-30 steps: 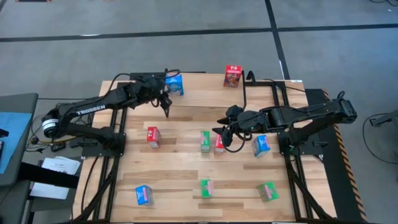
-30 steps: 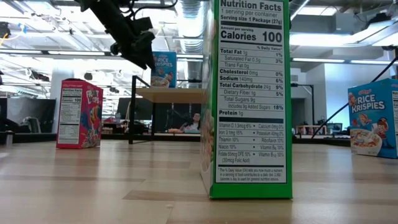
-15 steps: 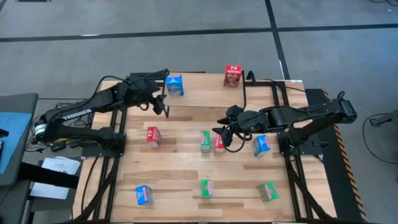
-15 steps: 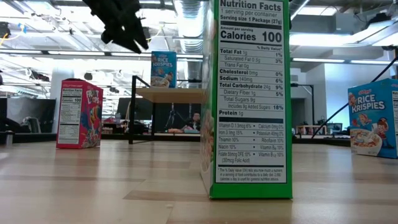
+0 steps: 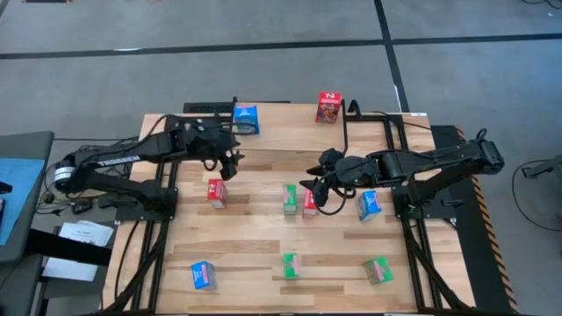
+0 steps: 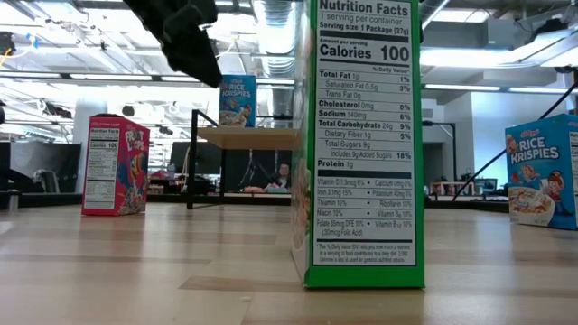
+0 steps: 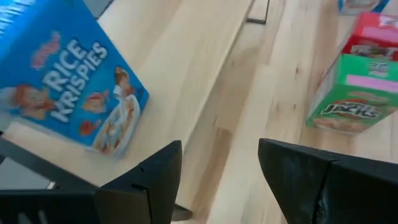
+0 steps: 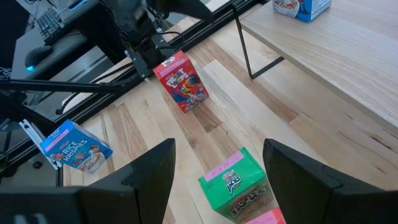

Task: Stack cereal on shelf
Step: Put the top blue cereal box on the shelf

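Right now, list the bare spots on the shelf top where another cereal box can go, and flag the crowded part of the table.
The shelf top is bare between the blue box at its left end and the red box at its right end. It is crowded mid-table, where a green box and a red box stand by the right gripper. The left gripper hovers near the shelf's front-left corner.

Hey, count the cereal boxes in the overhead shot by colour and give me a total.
Blue cereal boxes: 3, first at
Red cereal boxes: 3, first at
Green cereal boxes: 3, first at
Total: 9
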Tool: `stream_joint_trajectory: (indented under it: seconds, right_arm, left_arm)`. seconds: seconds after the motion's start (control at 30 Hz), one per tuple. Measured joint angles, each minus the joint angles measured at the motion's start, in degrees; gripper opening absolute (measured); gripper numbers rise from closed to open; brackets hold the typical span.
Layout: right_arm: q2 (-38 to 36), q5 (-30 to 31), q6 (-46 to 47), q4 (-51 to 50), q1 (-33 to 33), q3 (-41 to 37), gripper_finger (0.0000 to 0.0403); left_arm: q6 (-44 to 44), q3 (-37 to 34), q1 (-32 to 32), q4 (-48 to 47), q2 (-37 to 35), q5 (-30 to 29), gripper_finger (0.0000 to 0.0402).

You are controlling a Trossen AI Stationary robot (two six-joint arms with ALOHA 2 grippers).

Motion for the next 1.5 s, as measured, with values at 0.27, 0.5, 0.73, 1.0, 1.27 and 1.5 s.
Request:
stream_joint_trajectory:
  seconds: [0.27, 0.5, 0.73, 1.0, 1.27, 1.5]
  right_arm:
    - [0.0, 0.0, -0.1, 0.0, 0.0, 0.0, 0.0265]
    - [0.0, 0.0, -0.1, 0.0, 0.0, 0.0, 0.0265]
    - [0.0, 0.0, -0.1, 0.0, 0.0, 0.0, 0.0265]
    - [0.0, 0.0, -0.1, 0.0, 0.0, 0.0, 0.0265]
    - [0.0, 0.0, -0.1, 0.0, 0.0, 0.0, 0.0265]
    - [0.0, 0.0, -0.1, 0.0, 0.0, 0.0, 0.0265]
  left_arm:
    - [0.2, 0.0, -0.3, 4.9, 5.2, -5.6, 0.0203]
    - [1.5, 0.0, 0.0, 7.2, 7.1, -6.5, 0.0203]
    - [1.9, 0.0, 1.3, 10.4, 7.9, -7.2, 0.0203]
    - [1.2, 0.0, 3.4, 11.2, 9.2, -6.8, 0.0203]
    - [1.3, 0.0, 5.0, 11.2, 9.2, -7.1, 0.0203]
    - [1.3, 0.0, 7.0, 12.1, 9.2, -6.8, 0.0203]
